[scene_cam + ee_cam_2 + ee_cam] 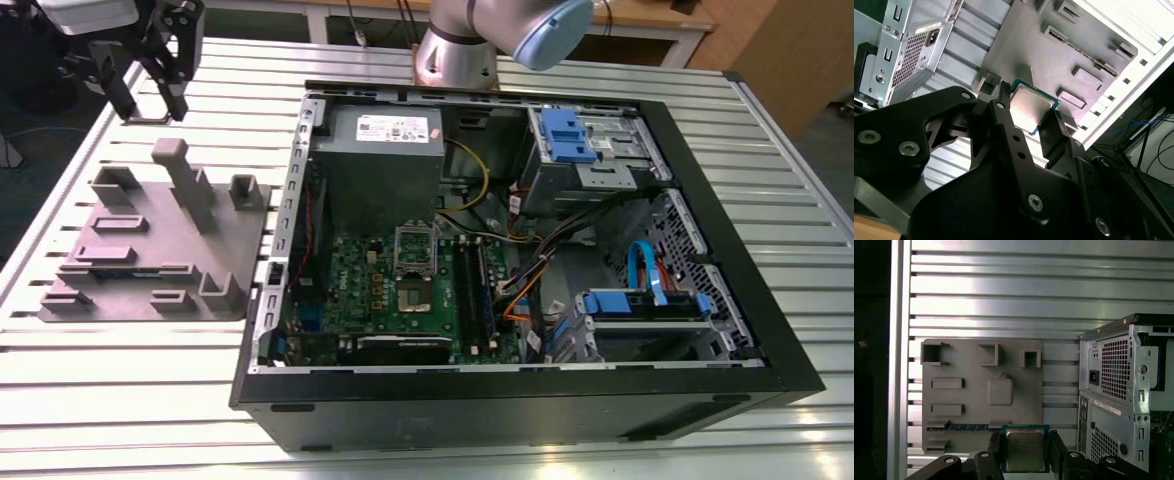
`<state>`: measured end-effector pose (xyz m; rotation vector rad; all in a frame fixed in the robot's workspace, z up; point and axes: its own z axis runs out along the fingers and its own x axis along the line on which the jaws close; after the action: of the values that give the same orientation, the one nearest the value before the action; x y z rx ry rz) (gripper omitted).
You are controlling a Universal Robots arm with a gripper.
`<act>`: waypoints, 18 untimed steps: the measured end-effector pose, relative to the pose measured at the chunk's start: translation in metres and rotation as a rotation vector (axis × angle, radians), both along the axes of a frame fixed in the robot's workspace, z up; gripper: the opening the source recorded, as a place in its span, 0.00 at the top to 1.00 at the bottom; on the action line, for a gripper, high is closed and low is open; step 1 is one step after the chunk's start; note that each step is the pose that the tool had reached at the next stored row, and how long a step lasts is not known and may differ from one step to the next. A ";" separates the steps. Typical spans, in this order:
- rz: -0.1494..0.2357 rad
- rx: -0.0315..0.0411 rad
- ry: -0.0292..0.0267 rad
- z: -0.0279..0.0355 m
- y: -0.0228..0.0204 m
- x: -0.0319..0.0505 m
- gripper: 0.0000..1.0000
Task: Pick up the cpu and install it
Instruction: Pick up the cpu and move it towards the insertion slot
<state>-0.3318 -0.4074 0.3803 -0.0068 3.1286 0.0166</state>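
The cpu (1025, 450), a flat square chip with a silver top and a thin dark rim, sits clamped between two black fingers (1056, 446) in both wrist views. My gripper (1025, 448) is shut on it, high above the grey moulded tray (979, 405). The second wrist view shows the cpu (1032, 107) with the gripper (1030, 106) closed on its two edges. In the exterior view the gripper (147, 98) hangs at the far left, above the back end of the tray (147, 250) and outside the computer case (521, 400).
The open computer case lies on the slatted metal table (120, 380). Its green motherboard (387, 300) holds the silver socket frame (415, 245), with the power supply (380, 140) behind and blue drive cages (581, 140) on the exterior view's right. Upright posts (180, 170) rise from the tray.
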 end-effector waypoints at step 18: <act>0.000 -0.0038 0.0001 0.0002 -0.0025 0.0041 0.53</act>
<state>-0.3277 -0.4098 0.3805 -0.0068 3.1288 0.0106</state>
